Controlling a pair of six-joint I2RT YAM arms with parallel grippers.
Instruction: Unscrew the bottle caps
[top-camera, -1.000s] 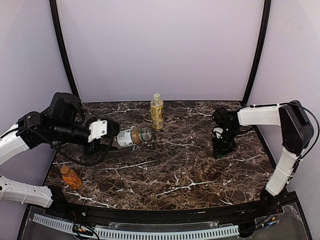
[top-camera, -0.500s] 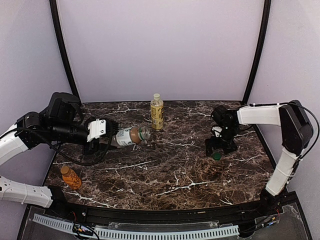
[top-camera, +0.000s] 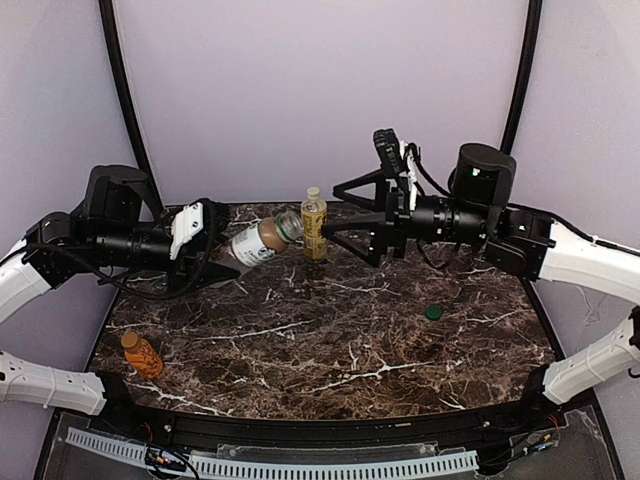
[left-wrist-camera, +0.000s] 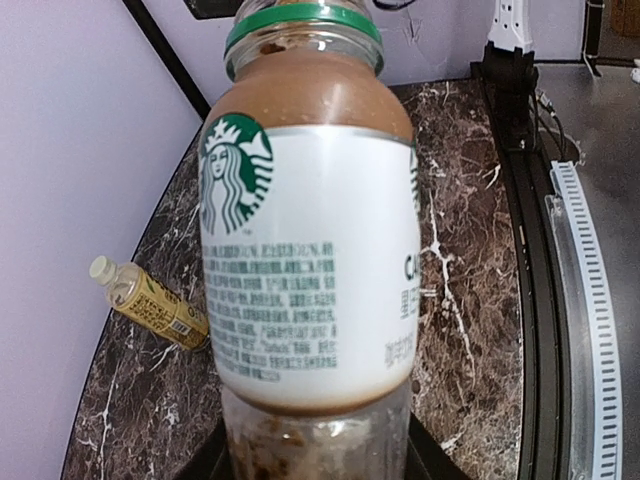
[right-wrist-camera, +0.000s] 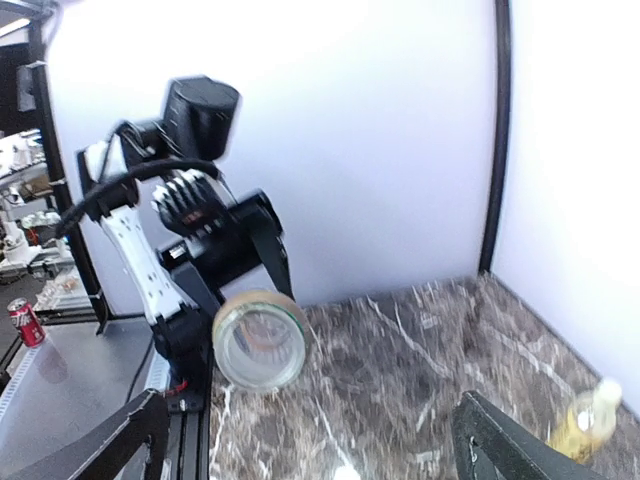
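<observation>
My left gripper is shut on the base of the short brownish white-labelled bottle, holding it tilted above the table's back left. Its mouth points right, with a green ring and no cap. The glass base sits between my left gripper's fingers. A green cap lies on the table at the right. My right gripper hangs open in the air, facing the bottle's open mouth with nothing between its fingers. The yellow-labelled bottle stands capped just behind. The orange bottle stands capped at the front left.
The dark marble table is walled by pale panels on three sides, with black posts at the back corners. A black rail runs along the near edge. The yellow-labelled bottle shows at the lower right of the right wrist view.
My right gripper opened and left the green cap on the table, then rose and swung left toward the held bottle. My left gripper lifted the bottle and tilted its mouth upward.
</observation>
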